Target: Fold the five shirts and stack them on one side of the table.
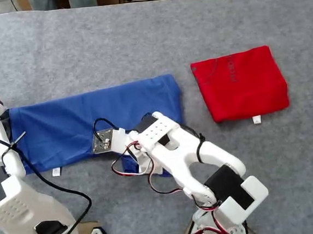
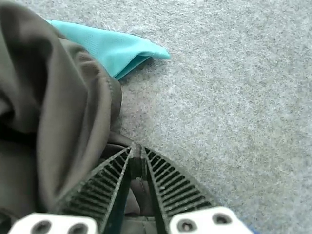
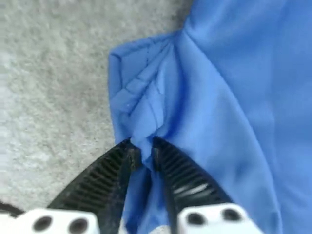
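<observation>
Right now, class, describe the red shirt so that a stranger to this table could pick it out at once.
Look across the grey table to the side away from the long blue shirt. The red shirt lies there alone. It is the one folded into a neat square, and the only red thing there.

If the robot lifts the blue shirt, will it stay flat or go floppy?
Probably floppy: the blue shirt bunches into folds where the right gripper pinches it. It likely weighs little, being thin cloth. It may drag rather than slide on the fuzzy table.
</observation>
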You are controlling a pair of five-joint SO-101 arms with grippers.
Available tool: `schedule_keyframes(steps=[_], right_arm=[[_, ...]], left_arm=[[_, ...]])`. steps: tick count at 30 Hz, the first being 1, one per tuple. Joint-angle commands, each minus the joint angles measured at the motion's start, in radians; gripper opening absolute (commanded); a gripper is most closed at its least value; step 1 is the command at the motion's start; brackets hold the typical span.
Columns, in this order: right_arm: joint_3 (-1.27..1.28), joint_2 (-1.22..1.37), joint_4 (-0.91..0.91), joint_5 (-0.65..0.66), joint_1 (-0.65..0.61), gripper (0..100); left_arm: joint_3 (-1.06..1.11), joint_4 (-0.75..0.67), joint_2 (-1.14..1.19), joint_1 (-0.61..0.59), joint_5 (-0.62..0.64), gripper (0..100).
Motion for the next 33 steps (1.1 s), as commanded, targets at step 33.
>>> schedule_keyframes(steps=[33], right_arm=[[-0.315,0.176,0.236,-0.160,0.028,1.3]], left_arm=[[-0.001,-0.017,-0.018,-0.021,-0.008,3]])
